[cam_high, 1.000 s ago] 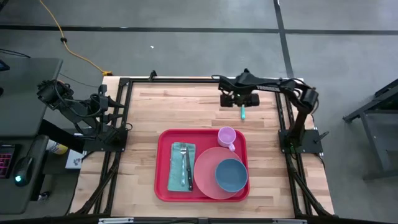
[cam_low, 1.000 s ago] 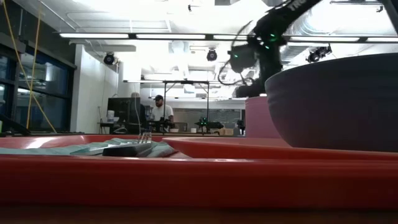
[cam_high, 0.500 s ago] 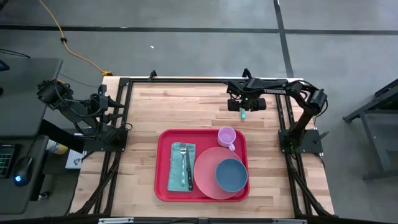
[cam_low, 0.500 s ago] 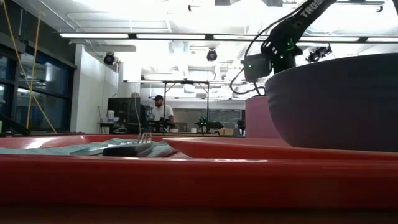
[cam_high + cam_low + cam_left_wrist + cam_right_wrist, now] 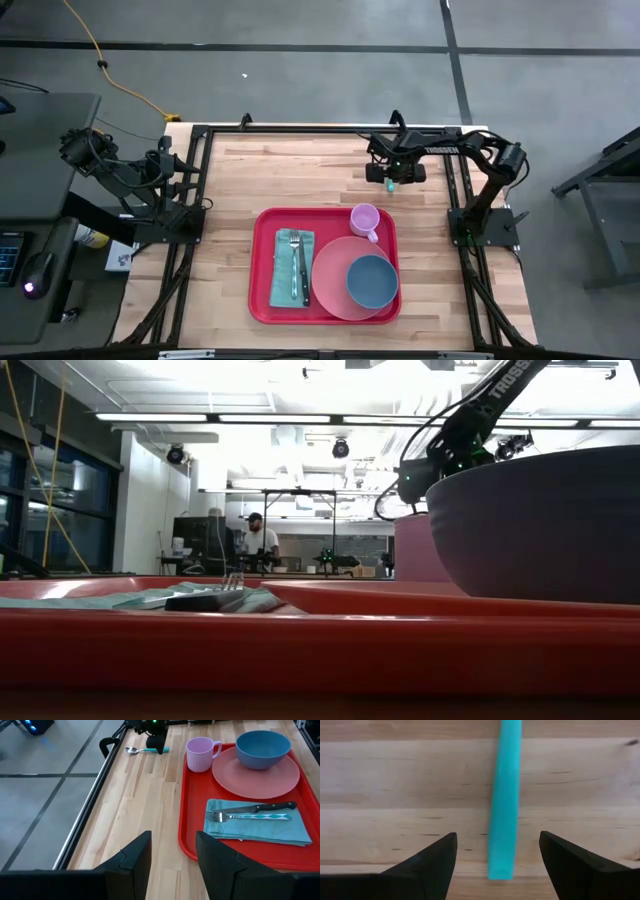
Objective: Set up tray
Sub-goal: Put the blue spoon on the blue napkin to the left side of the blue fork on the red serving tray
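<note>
Tray (image 5: 262,290) setup hinges on one stray piece, judging by how things lie: my right gripper (image 5: 496,852) hangs over the teal-handled spoon (image 5: 504,795) on the bare wood, its two dark fingers (image 5: 427,865) spread wide to either side of the handle and touching nothing. To do this pick well, I would keep the handle centred between the fingers, come straight down until the tips nearly meet the wood, and close across the handle's narrow width rather than along it; the handle lies flat and thin, so a shallow descent would likely let it slip out or skate away. In the wrist view the handle's blunt end sits between the fingertips, slightly off-centre toward one finger, so a small sideways correction first seems wise. Seen from above, the right gripper (image 5: 394,172) is at about one o'clock from the table's middle, near the far edge. The red tray lies toward six o'clock, close to the near edge, only a short gap from the spoon. On it sit a teal napkin (image 5: 281,283) with a fork (image 5: 296,265) and knife (image 5: 272,807), a pink plate (image 5: 328,280) carrying a blue bowl (image 5: 372,281), and a pink mug (image 5: 364,218) at its far right corner. My left gripper (image 5: 172,857) waits at nine o'clock off the table's edge, fingers partly apart and empty.
</note>
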You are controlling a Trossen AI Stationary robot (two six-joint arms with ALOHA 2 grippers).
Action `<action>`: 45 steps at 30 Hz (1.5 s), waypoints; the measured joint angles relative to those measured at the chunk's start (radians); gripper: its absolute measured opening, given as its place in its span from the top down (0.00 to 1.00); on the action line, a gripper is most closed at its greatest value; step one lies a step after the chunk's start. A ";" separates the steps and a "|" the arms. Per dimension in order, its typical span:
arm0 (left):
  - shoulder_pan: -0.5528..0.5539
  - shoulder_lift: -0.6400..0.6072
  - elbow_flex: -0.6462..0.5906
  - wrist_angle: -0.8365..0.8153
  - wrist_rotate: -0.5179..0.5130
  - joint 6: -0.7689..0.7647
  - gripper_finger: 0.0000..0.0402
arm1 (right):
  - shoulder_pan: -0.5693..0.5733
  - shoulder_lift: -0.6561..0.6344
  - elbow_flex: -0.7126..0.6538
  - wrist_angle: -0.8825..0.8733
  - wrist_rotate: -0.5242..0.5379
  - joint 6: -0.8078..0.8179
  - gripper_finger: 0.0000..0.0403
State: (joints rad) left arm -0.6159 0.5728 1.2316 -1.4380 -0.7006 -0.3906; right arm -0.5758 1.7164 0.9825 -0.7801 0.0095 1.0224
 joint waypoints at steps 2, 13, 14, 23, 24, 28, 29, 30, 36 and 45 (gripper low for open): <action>0.000 0.000 0.000 0.000 0.000 -0.007 0.55 | 0.000 0.000 0.000 -0.001 0.000 -0.004 0.36; 0.000 0.000 0.000 0.000 0.000 -0.008 0.55 | 0.000 0.000 0.000 0.031 0.006 -0.024 0.45; 0.000 0.000 0.000 0.000 0.000 -0.008 0.55 | 0.000 0.000 0.000 0.032 0.006 -0.031 0.46; 0.000 0.000 0.000 0.000 0.002 -0.008 0.55 | 0.005 0.044 0.003 0.056 -0.025 -0.059 0.56; 0.000 0.000 0.000 0.000 0.002 -0.008 0.55 | 0.007 0.050 0.004 0.055 -0.028 -0.062 0.57; 0.000 0.000 0.000 0.000 0.003 -0.008 0.55 | 0.021 0.059 0.003 0.054 -0.004 -0.058 0.60; 0.000 0.000 0.000 0.000 0.003 -0.008 0.55 | 0.023 0.060 0.003 0.054 0.005 -0.058 0.62; 0.000 0.000 0.000 0.000 0.004 -0.008 0.55 | 0.023 0.060 0.003 0.053 0.009 -0.058 0.63; 0.000 0.000 0.000 0.000 0.006 -0.008 0.55 | 0.022 0.061 0.001 0.045 0.009 -0.058 0.77; 0.000 0.000 0.000 -0.002 0.006 -0.008 0.55 | 0.022 0.062 0.001 0.046 0.008 -0.053 0.90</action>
State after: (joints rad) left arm -0.6155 0.5727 1.2316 -1.4395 -0.6941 -0.3985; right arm -0.5537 1.7786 0.9833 -0.7336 0.0170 0.9690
